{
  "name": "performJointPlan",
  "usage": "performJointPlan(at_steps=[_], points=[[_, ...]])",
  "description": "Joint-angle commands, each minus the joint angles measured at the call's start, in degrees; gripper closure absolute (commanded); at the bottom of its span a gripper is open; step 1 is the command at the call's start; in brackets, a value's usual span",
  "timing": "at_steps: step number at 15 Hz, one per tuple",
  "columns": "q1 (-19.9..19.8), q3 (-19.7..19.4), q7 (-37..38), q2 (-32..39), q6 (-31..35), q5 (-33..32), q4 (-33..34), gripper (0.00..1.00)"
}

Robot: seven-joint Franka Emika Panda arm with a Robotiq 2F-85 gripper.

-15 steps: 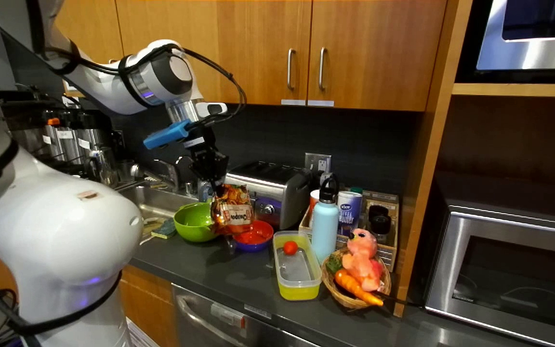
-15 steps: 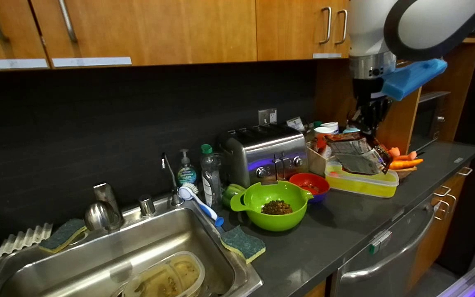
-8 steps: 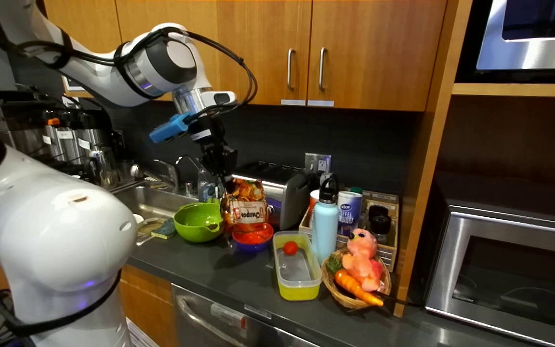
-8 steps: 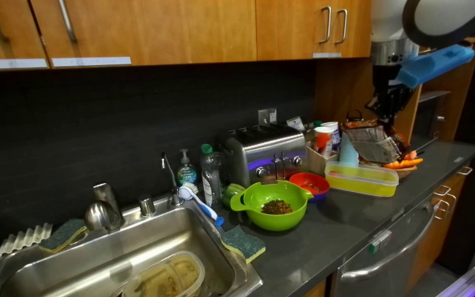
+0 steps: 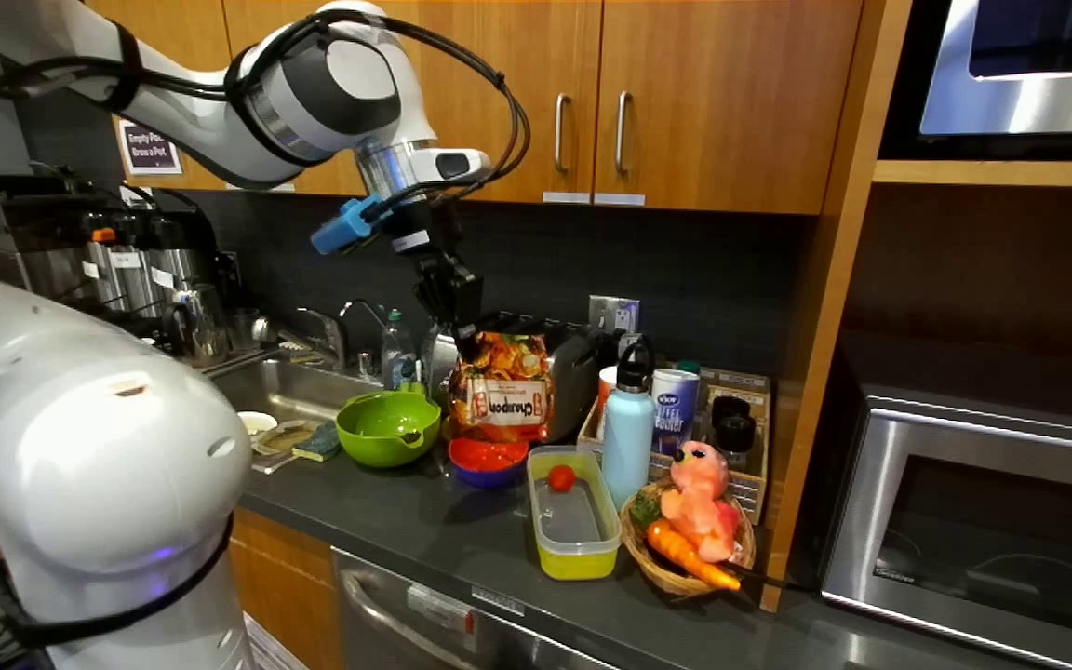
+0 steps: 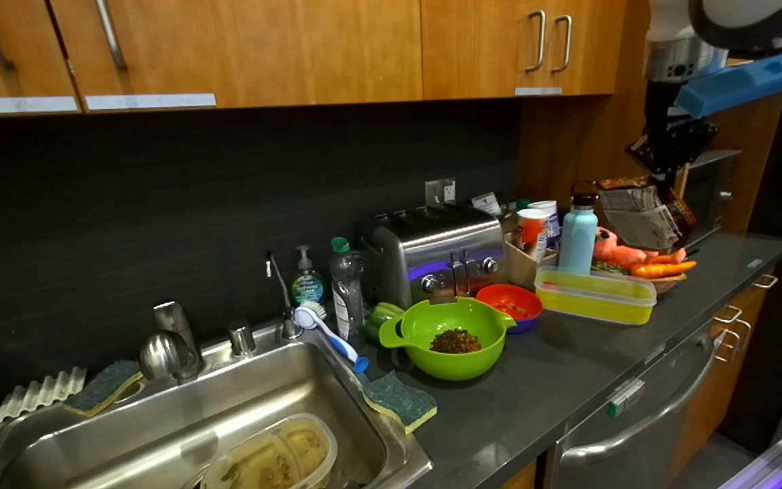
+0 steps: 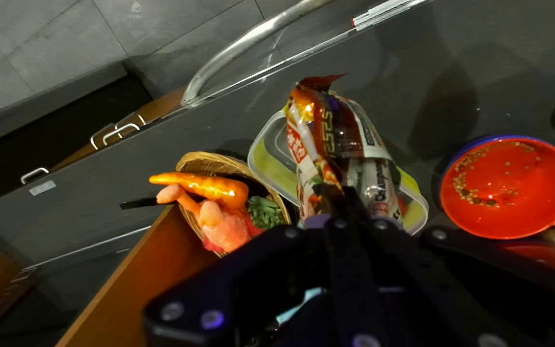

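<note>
Grasping the bag (image 5: 506, 395) by one end, the gripper (image 5: 468, 344) holds it above the counter (image 5: 387, 521) in an exterior view. In an exterior view, the bag hangs higher than the tub (image 6: 588, 303) near the counter's front edge: lifting, I judge, is done, setting down not yet. In the wrist view, it hides part of the tub, between basket (image 7: 204, 162) and red bowl (image 7: 533, 197).

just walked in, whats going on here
A robot arm has its jaws shut on a shiny orange food packet, held up clear of the counter. On the counter stand a green bowl of small brown pieces, a red bowl with bits scattered inside, and a yellow container with a tomato in it.
</note>
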Motion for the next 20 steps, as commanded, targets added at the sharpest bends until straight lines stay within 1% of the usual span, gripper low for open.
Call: performJointPlan(at_steps=[1,3,4,5,9,12,16,17,20], points=[[-2.16,-1.40,-0.40,-1.64,-0.86,1.75,0.08,1.00],[-2.56,-1.71,-0.95,-1.10,-1.01,1.72,0.07,1.00],[-2.78,-1.68,-0.88,-0.83,-1.13,1.65,0.03,0.89],[-2.96,-1.59,-0.71,-0.76,-1.34,1.59,-0.02,0.73],[-2.89,-1.48,-0.63,-0.88,-1.42,1.68,-0.04,0.49],[-2.76,-1.23,-0.60,-0.88,-1.57,1.64,-0.04,0.27],[-2.60,-0.92,-0.55,-0.95,-1.82,1.59,-0.04,0.01],[-2.53,-0.78,-0.52,-0.93,-1.85,1.58,-0.04,0.00],[-2.28,-0.22,-0.38,-0.87,-1.98,1.60,-0.04,0.00]])
